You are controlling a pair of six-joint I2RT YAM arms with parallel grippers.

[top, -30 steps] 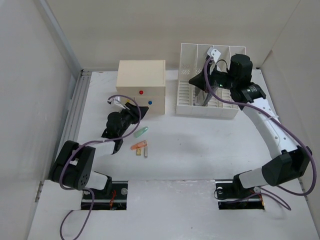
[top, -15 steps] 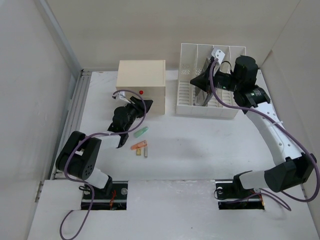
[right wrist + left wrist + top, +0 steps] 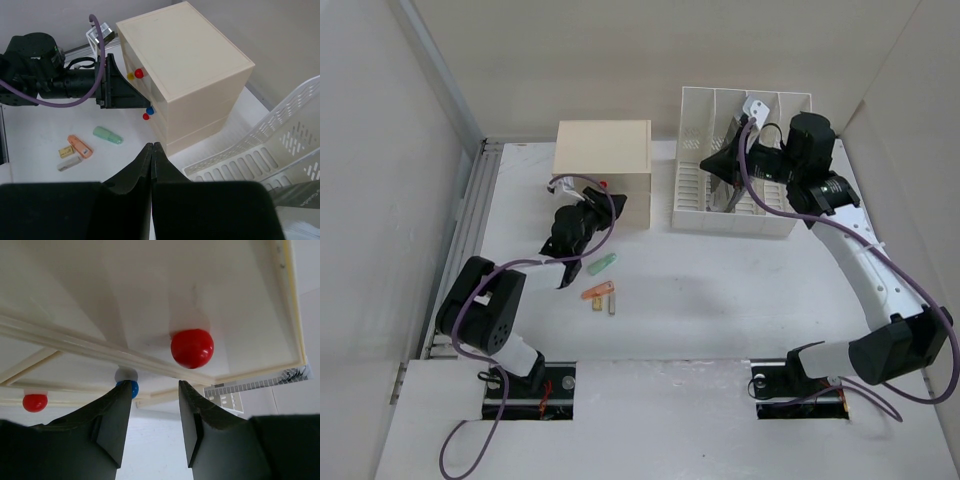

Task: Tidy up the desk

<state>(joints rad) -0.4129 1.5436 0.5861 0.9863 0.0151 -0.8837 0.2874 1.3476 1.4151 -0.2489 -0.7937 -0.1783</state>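
Note:
The desk [image 3: 720, 290] is a white tabletop with a ribbed rail [image 3: 470, 230] on its left edge. My left gripper [image 3: 595, 207] is open and empty, pointed at the front of the cream drawer box [image 3: 602, 160]. In the left wrist view my left gripper [image 3: 154, 390] has a blue knob [image 3: 132, 389] right at the tip of one finger. A red knob [image 3: 192, 348] sits above the other finger. My right gripper [image 3: 152, 146] is shut and empty, held above the white file rack [image 3: 740, 170].
A green highlighter [image 3: 603, 264], an orange one [image 3: 595, 292] and small pieces [image 3: 612, 301] lie on the desk in front of the drawer box. They also show in the right wrist view, the green highlighter [image 3: 107, 135] nearest the box [image 3: 185, 65]. White panels wall the desk.
My left gripper has moved forward, up to the front of the drawer box and over its knobs. My right arm shifted slightly right over the rack, then held still.

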